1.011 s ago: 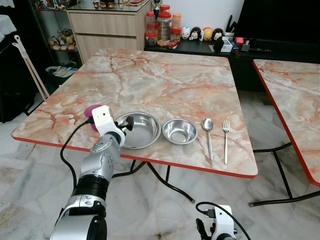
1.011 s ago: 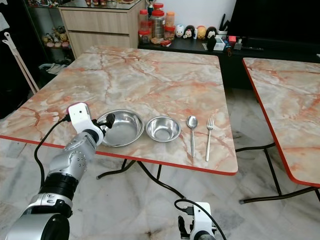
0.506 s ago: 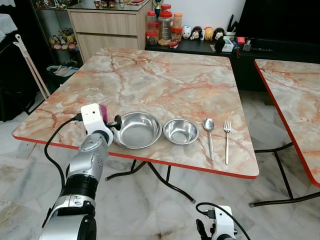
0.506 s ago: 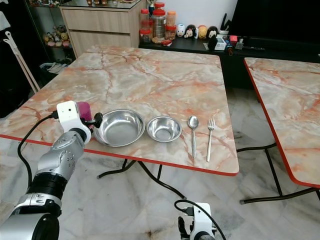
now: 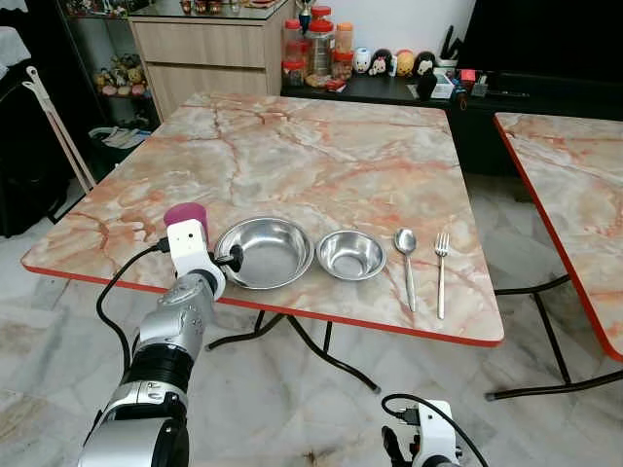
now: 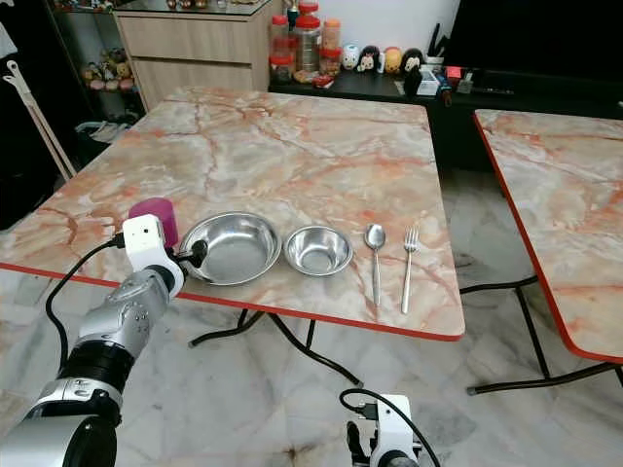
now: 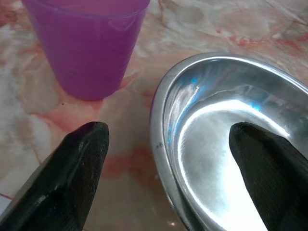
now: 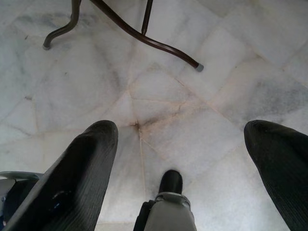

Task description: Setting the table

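The two head views look forward and down from above the near edge of the bench [image 5: 321,156], taking in its whole top, the cabinet beyond and a second bench on the right. They share nearly the same scene, the right eye sitting slightly to the side, so the bowl [image 6: 232,247] and cup [image 6: 154,216] lie further left in its frame. The left wrist view looks along its claw [image 7: 163,178] from very close, low over the bench, facing the cup [image 7: 89,43] and the bowl [image 7: 231,144] rim. The right wrist view points straight down at the floor [image 8: 159,91] from well above it, in front of the bench legs.
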Motion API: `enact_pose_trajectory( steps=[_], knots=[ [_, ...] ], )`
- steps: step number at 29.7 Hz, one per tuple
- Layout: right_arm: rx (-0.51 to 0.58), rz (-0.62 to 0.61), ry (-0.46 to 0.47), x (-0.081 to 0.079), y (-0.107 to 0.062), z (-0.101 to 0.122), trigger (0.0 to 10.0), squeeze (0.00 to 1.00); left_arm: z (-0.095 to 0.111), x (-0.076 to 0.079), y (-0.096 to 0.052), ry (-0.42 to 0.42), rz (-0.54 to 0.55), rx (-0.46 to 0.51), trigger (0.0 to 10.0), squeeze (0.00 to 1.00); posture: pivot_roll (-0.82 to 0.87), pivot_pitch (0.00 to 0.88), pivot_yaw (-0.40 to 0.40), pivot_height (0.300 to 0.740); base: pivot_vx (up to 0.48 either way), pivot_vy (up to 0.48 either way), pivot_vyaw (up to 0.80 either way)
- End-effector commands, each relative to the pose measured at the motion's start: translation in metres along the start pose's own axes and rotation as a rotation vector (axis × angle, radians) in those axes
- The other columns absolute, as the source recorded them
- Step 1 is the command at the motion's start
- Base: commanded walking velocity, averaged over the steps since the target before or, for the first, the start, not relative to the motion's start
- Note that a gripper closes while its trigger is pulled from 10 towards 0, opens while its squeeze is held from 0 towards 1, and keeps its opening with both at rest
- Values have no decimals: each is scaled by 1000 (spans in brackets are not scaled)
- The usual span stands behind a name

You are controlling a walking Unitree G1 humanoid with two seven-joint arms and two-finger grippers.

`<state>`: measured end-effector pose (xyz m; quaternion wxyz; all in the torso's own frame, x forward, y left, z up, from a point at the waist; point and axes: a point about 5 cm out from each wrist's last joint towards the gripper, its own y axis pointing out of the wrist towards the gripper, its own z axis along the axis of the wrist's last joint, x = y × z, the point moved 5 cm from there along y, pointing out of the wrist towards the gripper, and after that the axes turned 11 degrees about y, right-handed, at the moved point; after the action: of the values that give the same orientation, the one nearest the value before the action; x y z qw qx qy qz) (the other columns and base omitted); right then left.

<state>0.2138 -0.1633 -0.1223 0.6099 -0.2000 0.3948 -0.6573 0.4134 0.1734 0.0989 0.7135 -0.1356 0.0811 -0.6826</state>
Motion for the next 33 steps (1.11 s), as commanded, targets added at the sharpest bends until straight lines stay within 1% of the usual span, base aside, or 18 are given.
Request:
enact_pose_trajectory(
  steps=[1, 7, 12, 23, 24, 26, 27, 28, 29, 33],
  knots=[
    [0, -1, -1, 1, 0, 2, 10000, 0, 4, 1, 1, 4, -9, 1, 10000, 0, 13, 0, -9, 740, 0, 0, 0],
    [2, 1, -3, 0, 1, 3, 10000, 0, 1, 4, 2, 15, -22, -18, 10000, 0, 9, 0, -6, 740, 0, 0, 0],
    [3, 3, -5, 0, 1, 3, 10000, 0, -7, 11, 4, 29, -47, -51, 10000, 0, 6, 0, -3, 740, 0, 0, 0],
    [3, 0, 3, 0, 1, 3, 10000, 0, -14, 12, 6, 40, -51, -107, 10000, 0, 1, 0, -1, 740, 0, 0, 0],
    [3, -1, 4, 0, 1, 3, 10000, 0, -16, 13, 6, 44, -55, -113, 8039, 0, 1, 0, 0, 740, 0, 0, 0],
    [3, -1, 4, 0, 1, 3, 10000, 0, -16, 13, 6, 48, -57, -116, 8039, 0, 1, 0, 0, 740, 0, 0, 0],
    [4, -1, 5, 0, 1, 3, 10000, 0, -17, 13, 6, 47, -58, -120, 1255, 0, 1, 0, 0, 740, 0, 0, 0],
    [4, -1, 5, 0, 1, 3, 10000, 0, -17, 13, 6, 47, -58, -120, 1255, 0, 1, 0, 0, 740, 0, 0, 0],
    [4, -1, 6, 0, 1, 3, 10000, 0, -18, 14, 6, 47, -60, -123, 0, 0, 2, 0, 0, 740, 0, 0, 0],
    [4, 1, 7, -1, 1, 3, 10000, 0, -18, 13, 7, 44, -55, -131, 0, 0, 4, 0, -2, 740, 0, 0, 0]
  ],
)
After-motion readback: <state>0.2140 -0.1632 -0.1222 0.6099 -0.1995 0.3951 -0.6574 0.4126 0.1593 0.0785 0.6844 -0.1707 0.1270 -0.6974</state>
